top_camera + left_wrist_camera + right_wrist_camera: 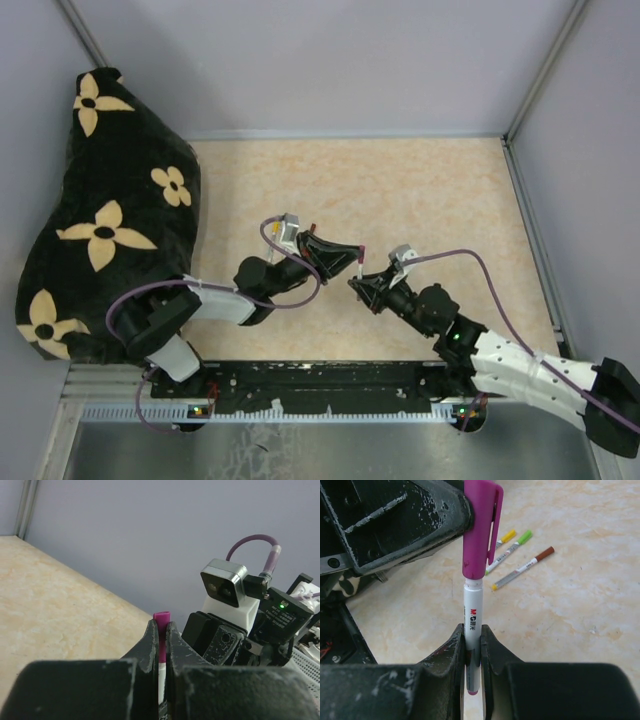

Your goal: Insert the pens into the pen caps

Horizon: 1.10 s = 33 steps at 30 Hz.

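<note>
Right now the two arms meet over the middle of the desk (420, 190), their jaws nearly nose to nose. The right gripper (472, 645) is pinched tight on a white pen (472, 625), holding it upright by its lower barrel. The left gripper (159, 640) is clamped on the magenta cap (480, 530), which sits over the top end of that same pen, a short collar of white barrel showing just under the cap's lower rim. From the left wrist only the cap's flat top pokes out above the left fingers (149, 645), with a strip of white barrel between them lower down.

Farther back on the desk lie three more pens, close together and fanned out. One carries a yellow cap (507, 536), one a green cap (523, 536), and one a brown-red cap (545, 554). At the left edge of the desk a black cushion (110, 210) with pale flower shapes leans against the wall.
</note>
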Motion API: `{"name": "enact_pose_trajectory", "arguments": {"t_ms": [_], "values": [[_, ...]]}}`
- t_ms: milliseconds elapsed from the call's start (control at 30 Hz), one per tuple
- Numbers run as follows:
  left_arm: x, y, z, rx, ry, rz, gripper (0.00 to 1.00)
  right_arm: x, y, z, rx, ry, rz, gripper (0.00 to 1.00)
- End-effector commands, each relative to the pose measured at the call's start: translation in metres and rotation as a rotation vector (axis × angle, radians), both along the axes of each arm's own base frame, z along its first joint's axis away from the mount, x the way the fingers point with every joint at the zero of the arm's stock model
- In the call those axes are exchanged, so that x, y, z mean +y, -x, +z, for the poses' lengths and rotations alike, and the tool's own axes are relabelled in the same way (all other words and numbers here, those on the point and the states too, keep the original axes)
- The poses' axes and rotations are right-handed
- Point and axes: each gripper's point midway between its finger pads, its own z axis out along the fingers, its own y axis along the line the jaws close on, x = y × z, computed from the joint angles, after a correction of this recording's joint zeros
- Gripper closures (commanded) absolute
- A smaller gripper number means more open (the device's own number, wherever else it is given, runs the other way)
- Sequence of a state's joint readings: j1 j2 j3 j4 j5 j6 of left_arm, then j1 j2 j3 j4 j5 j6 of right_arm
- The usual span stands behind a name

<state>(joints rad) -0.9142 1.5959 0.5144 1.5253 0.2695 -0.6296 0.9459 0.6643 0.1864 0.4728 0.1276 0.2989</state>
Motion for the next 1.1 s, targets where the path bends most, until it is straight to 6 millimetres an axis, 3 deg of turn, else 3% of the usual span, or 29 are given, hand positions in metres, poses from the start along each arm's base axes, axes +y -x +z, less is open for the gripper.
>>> {"name": "enact_pose_trajectory", "arguments": {"t_ms": [0, 167, 300, 500, 767, 1067], "values": [[0.002, 0.019, 0.001, -0.091, 0.07, -0.013, 1.0, -0.007, -0.009, 0.047, -0.1, -0.12, -0.057, 1.0], [-0.004, 0.022, -0.011, -0.092, 0.045, -0.001, 1.0, -0.009, -0.008, 0.051, -0.112, -0.114, -0.062, 1.0], [-0.003, 0.017, -0.013, -0.062, 0.023, 0.023, 0.94, -0.01, -0.011, 0.041, -0.1, -0.045, -0.071, 1.0], [-0.005, 0.008, -0.006, -0.063, -0.037, 0.068, 0.77, -0.006, -0.012, 0.019, -0.06, 0.062, -0.054, 1.0], [-0.006, -0.011, 0.004, -0.024, -0.133, 0.154, 0.42, -0.005, -0.013, 0.002, -0.02, 0.117, -0.049, 1.0], [-0.01, -0.028, -0.006, 0.068, -0.282, 0.21, 0.39, -0.004, -0.013, 0.003, -0.021, 0.111, -0.049, 1.0]]}}
